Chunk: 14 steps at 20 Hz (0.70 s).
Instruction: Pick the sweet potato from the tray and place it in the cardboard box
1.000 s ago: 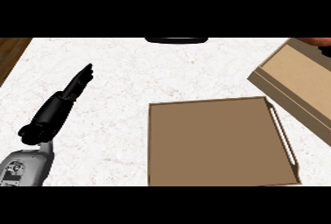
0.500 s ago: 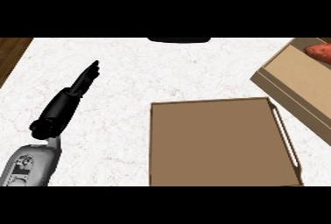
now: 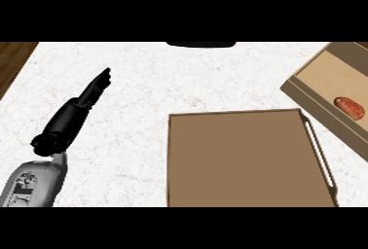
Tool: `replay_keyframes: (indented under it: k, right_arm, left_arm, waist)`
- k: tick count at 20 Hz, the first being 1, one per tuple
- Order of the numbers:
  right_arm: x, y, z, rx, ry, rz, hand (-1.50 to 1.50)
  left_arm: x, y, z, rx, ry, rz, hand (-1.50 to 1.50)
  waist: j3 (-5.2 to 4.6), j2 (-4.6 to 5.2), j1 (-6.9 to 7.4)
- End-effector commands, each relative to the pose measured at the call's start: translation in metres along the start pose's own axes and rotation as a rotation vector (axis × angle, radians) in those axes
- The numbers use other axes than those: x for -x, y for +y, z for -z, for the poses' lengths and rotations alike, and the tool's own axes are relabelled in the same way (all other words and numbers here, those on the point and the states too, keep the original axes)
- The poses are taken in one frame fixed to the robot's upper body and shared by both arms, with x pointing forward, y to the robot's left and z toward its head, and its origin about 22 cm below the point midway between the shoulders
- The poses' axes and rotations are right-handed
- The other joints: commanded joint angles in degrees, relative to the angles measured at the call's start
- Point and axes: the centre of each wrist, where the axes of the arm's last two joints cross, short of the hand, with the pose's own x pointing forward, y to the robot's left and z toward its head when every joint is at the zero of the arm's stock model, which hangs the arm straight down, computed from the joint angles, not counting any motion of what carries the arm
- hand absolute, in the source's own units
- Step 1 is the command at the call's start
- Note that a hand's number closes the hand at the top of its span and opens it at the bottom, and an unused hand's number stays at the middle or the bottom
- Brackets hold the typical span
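Sweet potato (image 3: 349, 107) lies inside the tray (image 3: 305, 95), at the counter's (image 3: 179, 78) right edge. Cardboard box (image 3: 244, 160) sits just left of the tray, below it in the view. Left hand (image 3: 75, 114) rests well left of the box, fingers straight, holding nothing.

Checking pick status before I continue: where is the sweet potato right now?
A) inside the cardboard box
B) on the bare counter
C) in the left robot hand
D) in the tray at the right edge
D: the sweet potato lies in the tray at the right, with no robot hand near it.
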Motion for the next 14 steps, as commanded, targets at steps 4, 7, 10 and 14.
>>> replay_keyframes:
  k: [4,7,10,14]
  right_arm:
    - [0.000,-0.015,-0.002,0.200,-0.273,0.290,-1.50]
    - [0.010,-0.021,-0.007,0.329,-0.383,0.686,-1.50]
    - [0.014,-0.009,-0.002,0.372,-0.353,0.953,-1.50]
    - [0.033,-0.011,-0.014,0.458,-0.231,1.095,-1.50]
  left_arm:
    - [0.002,0.007,0.002,-0.018,0.015,-0.002,0.00]
    - [0.006,0.006,-0.007,-0.020,0.035,0.004,0.00]
    - [0.007,0.004,-0.002,-0.018,0.026,-0.001,0.00]
    - [0.007,-0.008,-0.004,0.006,-0.001,0.002,0.00]
  waist:
    - [0.09,0.05,-0.34]
    - [0.25,-0.67,-1.57]
    - [0.15,-0.02,-1.43]
    - [0.11,0.52,0.08]
